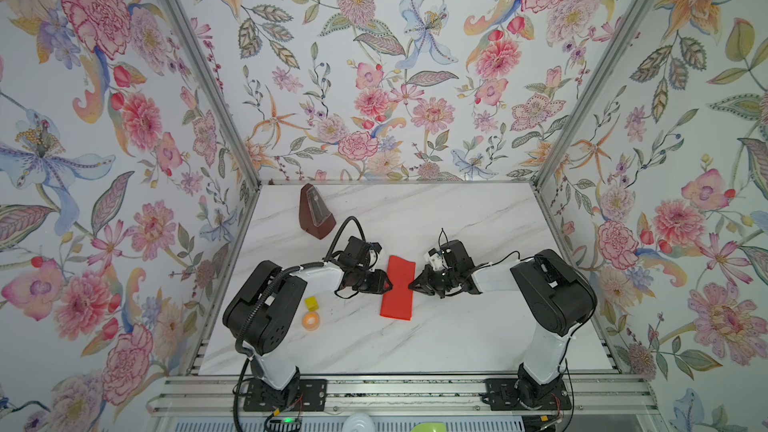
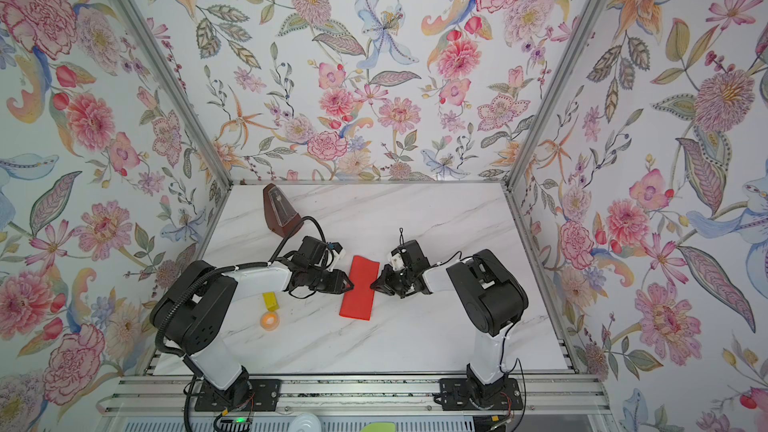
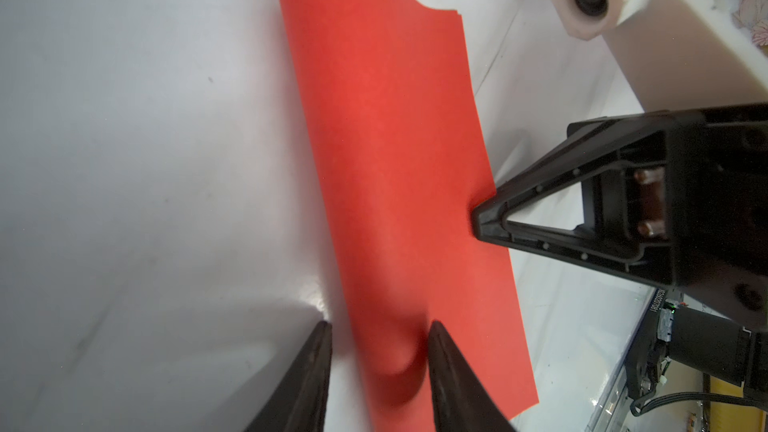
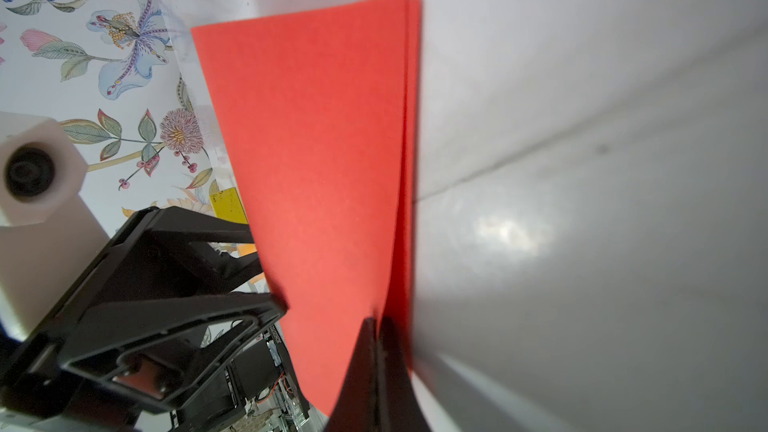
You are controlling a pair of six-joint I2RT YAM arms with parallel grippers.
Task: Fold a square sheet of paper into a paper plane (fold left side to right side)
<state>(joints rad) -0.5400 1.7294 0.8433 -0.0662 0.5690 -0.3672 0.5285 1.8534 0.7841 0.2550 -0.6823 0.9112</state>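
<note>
As a red sheet (image 1: pixel 398 288) lies doubled over at the middle of the marble bench (image 1: pixel 457 326), two robot hands meet it from either side in both top views. The left hand (image 3: pixel 378 326) stands partly open and grips nothing. One of its fingers (image 3: pixel 449 367) rests on the paper, and its partner is on bare bench just beside the rounded, uncreased fold. The right hand (image 4: pixel 376 322) is shut, its tips at the opposite long edge where the two free edges lie. Whether it pinches a layer or merely presses there cannot be told. The upper layer lifts slightly off the lower near that edge, and the sheet's far end bows upward. The paper looks feather-light, thin and limp. It is likely to slide on the glossy stone and to spring back until a crease is pressed in. It would probably handle best pinned near the free edges while the fold is flattened, or taken lightly by a corner, since a hard squeeze could crumple it. Count: one sheet, two hands, one brown metronome (image 1: pixel 316 214) at the back, and one yellow block (image 1: pixel 311 303) and one orange roll of tape (image 1: pixel 310 320) near the left arm.
</note>
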